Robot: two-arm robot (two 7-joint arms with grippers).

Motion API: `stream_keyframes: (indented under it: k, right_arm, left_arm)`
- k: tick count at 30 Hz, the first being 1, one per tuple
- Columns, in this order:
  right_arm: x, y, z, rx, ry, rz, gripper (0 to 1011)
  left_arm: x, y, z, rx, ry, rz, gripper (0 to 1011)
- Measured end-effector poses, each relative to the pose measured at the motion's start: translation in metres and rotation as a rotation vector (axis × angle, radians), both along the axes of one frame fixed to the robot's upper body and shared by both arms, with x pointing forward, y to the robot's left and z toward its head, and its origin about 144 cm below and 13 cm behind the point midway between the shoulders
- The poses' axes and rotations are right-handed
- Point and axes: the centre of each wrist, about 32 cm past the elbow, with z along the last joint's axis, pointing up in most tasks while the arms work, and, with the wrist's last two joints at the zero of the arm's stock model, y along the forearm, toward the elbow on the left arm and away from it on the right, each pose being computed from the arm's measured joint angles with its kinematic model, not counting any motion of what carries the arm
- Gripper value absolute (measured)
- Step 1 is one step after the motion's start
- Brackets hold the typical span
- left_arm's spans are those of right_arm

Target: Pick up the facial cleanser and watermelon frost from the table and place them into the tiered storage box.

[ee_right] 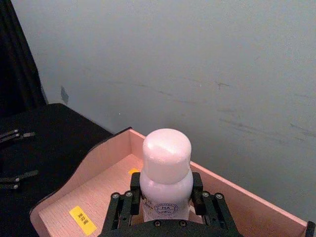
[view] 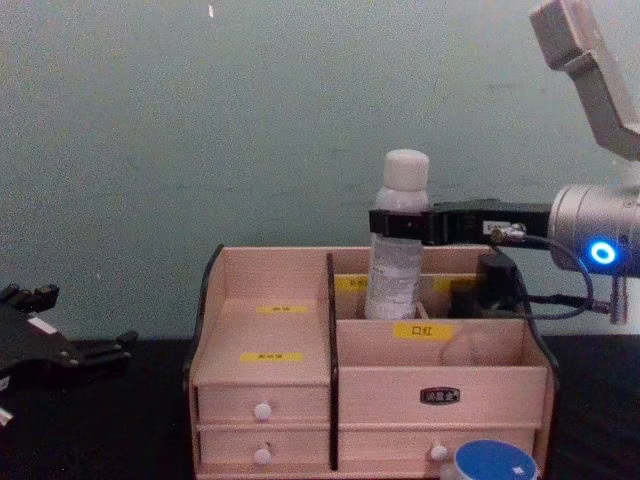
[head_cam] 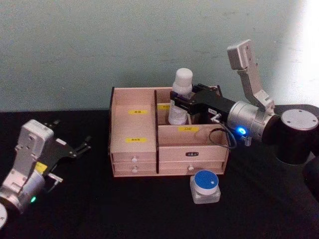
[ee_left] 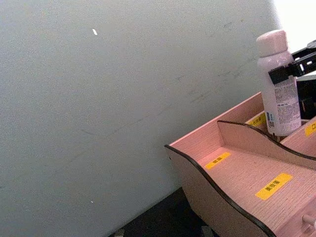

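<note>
A pale grey-green wall is running across the far side, left to right, behind a black table. Bright light is washing the wall out at the far right. Faint scuffs are showing on the paint, and a small white fleck is sitting high on the left.

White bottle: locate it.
Head view, right of centre: white bottle held upright by the right gripper just above the back middle compartment of the tiered storage box.
</note>
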Motion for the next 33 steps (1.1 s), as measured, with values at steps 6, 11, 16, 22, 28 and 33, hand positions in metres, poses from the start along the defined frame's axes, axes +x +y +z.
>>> stream_keyframes:
  k: [6, 11, 16, 22, 28, 33]
  right_arm:
    - [0.001, 0.001, -0.005, -0.006, 0.009, -0.001, 592]
    - [0.002, 0.002, -0.01, -0.011, 0.02, -0.002, 592]
    - [0.003, 0.003, -0.016, -0.019, 0.033, -0.006, 592]
    - [0.004, 0.003, -0.022, -0.028, 0.043, -0.011, 592]
    - [0.005, 0.004, -0.026, -0.039, 0.049, -0.015, 592]
    - [0.005, 0.004, -0.03, -0.047, 0.055, -0.017, 592]
  left_arm:
    - [0.0, 0.0, 0.0, 0.0, 0.0, 0.0, 1001]
    - [0.0, 0.0, 0.0, 0.0, 0.0, 0.0, 1001]
    - [0.0, 0.0, 0.0, 0.0, 0.0, 0.0, 1002]
    - [0.0, 0.0, 0.0, 0.0, 0.0, 0.0, 1001]
    - [0.0, 0.0, 0.0, 0.0, 0.0, 0.0, 1001]
    - [0.0, 0.0, 0.0, 0.0, 0.0, 0.0, 1001]
